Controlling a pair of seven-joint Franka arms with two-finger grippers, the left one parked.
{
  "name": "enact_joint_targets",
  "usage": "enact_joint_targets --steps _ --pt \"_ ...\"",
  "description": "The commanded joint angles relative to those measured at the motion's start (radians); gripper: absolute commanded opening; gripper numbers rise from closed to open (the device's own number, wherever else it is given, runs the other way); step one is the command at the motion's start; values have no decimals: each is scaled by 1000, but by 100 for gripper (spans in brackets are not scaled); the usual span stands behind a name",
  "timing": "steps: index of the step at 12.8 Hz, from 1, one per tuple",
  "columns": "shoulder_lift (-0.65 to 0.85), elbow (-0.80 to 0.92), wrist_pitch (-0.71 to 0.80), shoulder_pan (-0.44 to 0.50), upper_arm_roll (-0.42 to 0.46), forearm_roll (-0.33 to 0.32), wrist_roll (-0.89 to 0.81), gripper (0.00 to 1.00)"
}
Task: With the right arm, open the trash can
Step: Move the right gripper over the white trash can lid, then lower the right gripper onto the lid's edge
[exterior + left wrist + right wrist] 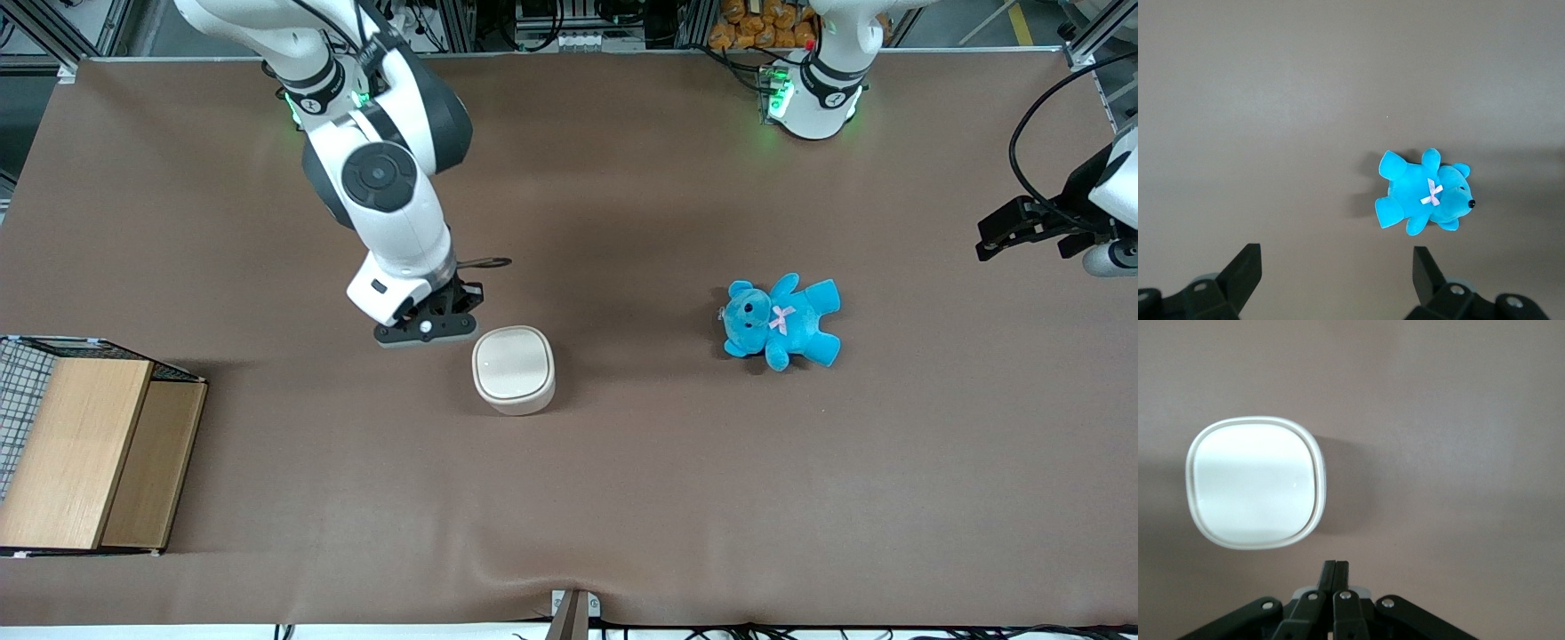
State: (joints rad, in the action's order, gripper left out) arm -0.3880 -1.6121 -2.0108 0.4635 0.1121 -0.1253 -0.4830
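One bin (pixel 514 369) stands upright on the brown table (pixel 622 498), lid (pixel 513 359) facing straight up and shut flat. Rounded-square footprint, so no clear long axis; sides run roughly square to the table edges. Cream-white plastic, smooth pale lid inside a raised rim (the wrist view shows the lid (pixel 1255 482) whole, with a soft glare band across it). It sits near mid-table, toward the working arm's end.

Gripper (pixel 427 327) hangs just beside the bin, slightly farther from the front camera, not touching it. Fingers (pixel 1335 577) pressed together, tips meeting, nothing held.

Count: one bin, one blue teddy (pixel 781 321) lying well apart toward the parked arm's end, one wooden box (pixel 84 449) with wire mesh at the working arm's table edge
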Motion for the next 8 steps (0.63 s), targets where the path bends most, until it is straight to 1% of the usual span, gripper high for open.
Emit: enact_joint_targets --steps 1,3,7,8 --pt "-81 98 -2 21 -12 -34 1 0" --pt "-126 148 -3 43 -46 -36 72 0" --pt "-204 228 -6 69 -66 -34 98 0" --pt "-218 238 -26 75 -66 -33 106 0"
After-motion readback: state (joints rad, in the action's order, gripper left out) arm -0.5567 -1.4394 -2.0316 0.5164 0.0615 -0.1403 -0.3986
